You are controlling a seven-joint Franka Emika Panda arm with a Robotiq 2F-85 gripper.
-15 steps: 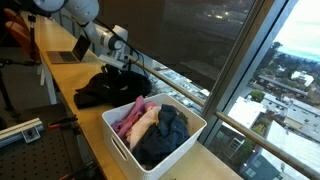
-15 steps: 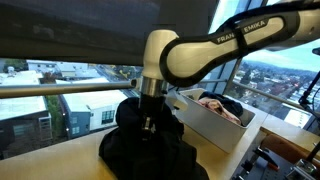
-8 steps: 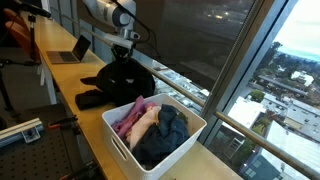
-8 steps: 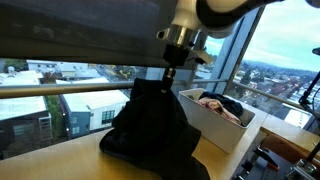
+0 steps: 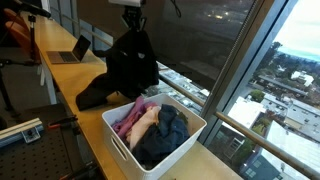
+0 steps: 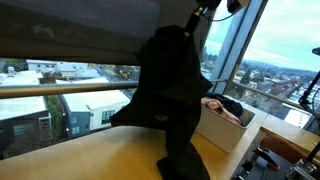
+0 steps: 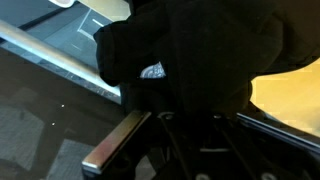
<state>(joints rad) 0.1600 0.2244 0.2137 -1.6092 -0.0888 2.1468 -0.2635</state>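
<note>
A black garment (image 5: 128, 65) hangs from my gripper (image 5: 132, 24), lifted high above the wooden counter; its lower end still trails on the counter. It also shows in an exterior view (image 6: 170, 85), hanging from the gripper (image 6: 197, 22) at the top. In the wrist view the black garment (image 7: 190, 50) covers much of the frame. The gripper is shut on the cloth. A white bin (image 5: 125, 145) holding pink, cream and dark blue clothes stands just beside the hanging garment.
The wooden counter (image 5: 60, 75) runs along a big window with a railing. An open laptop (image 5: 75, 50) sits farther along the counter. The white bin also shows in an exterior view (image 6: 225, 130). A perforated metal plate (image 5: 20, 130) lies below the counter.
The gripper has risen steeply, pulling the black garment up from a heap on the counter until it hangs stretched out.
</note>
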